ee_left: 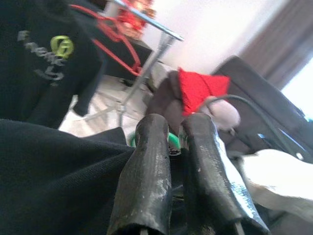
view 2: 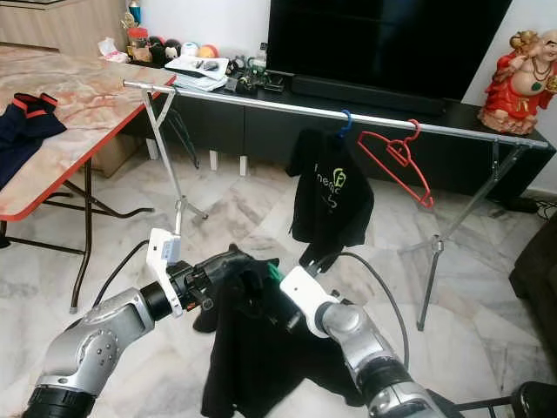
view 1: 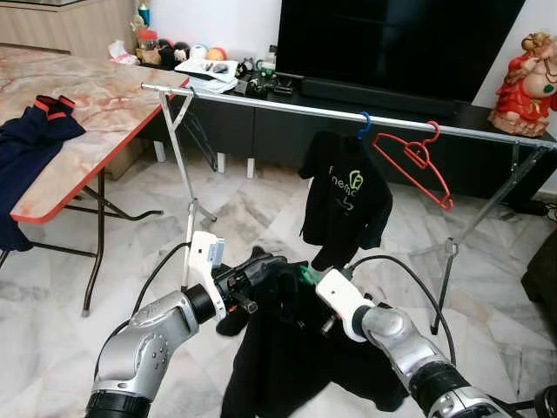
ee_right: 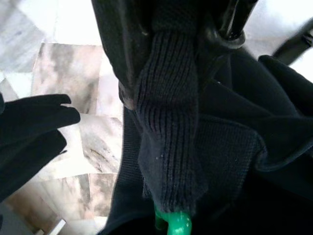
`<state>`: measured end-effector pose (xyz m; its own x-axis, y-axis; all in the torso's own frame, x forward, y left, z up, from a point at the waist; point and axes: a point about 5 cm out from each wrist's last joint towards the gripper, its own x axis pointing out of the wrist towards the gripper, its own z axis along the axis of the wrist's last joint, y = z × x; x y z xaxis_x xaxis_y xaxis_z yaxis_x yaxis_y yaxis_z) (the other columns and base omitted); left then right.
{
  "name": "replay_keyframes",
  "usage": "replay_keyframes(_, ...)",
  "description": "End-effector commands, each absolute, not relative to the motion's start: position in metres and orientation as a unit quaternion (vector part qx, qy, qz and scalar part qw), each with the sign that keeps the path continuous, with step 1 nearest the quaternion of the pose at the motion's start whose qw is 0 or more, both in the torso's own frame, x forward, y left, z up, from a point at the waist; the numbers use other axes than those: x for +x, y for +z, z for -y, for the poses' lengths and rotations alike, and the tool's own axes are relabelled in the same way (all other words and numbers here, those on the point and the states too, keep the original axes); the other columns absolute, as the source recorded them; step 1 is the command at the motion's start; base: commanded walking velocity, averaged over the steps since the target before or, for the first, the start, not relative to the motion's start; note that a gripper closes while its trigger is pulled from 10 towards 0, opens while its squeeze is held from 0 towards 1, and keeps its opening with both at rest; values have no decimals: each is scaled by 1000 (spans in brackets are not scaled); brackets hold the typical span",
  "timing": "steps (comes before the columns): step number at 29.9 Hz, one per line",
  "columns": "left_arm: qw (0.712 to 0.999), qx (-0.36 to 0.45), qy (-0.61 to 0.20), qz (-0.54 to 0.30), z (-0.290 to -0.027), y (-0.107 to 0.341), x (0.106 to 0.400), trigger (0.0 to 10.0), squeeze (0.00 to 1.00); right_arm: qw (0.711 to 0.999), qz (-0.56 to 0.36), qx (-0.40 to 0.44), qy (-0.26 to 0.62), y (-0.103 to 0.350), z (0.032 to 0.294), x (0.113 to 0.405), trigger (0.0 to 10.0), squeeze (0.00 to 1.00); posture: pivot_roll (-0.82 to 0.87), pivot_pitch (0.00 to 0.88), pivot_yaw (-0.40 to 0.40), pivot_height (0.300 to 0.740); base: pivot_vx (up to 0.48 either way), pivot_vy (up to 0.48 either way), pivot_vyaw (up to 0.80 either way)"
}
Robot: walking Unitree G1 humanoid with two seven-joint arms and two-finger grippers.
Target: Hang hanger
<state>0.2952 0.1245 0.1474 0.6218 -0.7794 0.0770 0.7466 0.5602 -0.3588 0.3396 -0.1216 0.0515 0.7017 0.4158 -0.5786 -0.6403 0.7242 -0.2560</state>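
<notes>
Right up close, both grippers are buried in a black shirt [view 1: 287, 366] that hangs limp between them, soft knit cloth drooping toward the marble floor [view 1: 261, 209]. The left gripper [view 1: 261, 268] has its two glossy black fingers [ee_left: 151, 176] pressed nearly together on the fabric by the collar. The right gripper [view 1: 328, 303] is clamped on the ribbed collar [ee_right: 168, 122]; from the right wrist view the ribbing bunches between its fingers, and a bit of the green hanger [ee_right: 172, 223] pokes out below it. That hanger, hard smooth plastic, sits inside the garment between the two claws, its hook mostly swallowed by cloth.

Here's the danger: with the hook smothered in collar, it may not catch the rail cleanly, and I'd judge the slack shirt could slide off one shoulder of the hanger on the way over.

Further out, the clothes rail [view 1: 287, 106], a thin shiny metal tube on crossed legs, well apart from the grippers. On it hang a black printed T-shirt [view 1: 344, 196] on a blue hook and, just beside it, a bare red wire-thin hanger [view 1: 418, 161], tilted. Crowding either one could knock it loose. To the left, a marble-patterned folding table [view 1: 96, 113] with a dark garment [view 1: 30, 139] draped over its edge.
</notes>
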Motion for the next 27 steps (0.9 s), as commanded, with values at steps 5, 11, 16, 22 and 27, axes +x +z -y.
replay_keyframes(5,861,-169,-478,-42,-116,157,286,0,0,930,-234,-141,245,57,118,346,0,0,140,31,-90,740,0,0,0)
replay_keyframes(11,897,-106,-418,-98,-131,130,291,3569,0,954,-189,-44,230,77,115,358,0,0,135,33,-89,740,0,0,0)
replay_keyframes(16,888,-107,-435,-103,-135,128,283,5882,0,957,-188,-68,209,78,122,361,0,0,132,35,-90,740,0,0,0)
replay_keyframes(22,872,-97,-469,-99,-135,130,274,9255,1000,961,-180,-62,199,83,122,364,0,0,143,35,-92,740,0,0,0)
replay_keyframes(27,863,-95,-486,-103,-132,129,271,9569,1000,965,-159,-72,198,90,121,368,0,0,143,34,-93,740,0,0,0)
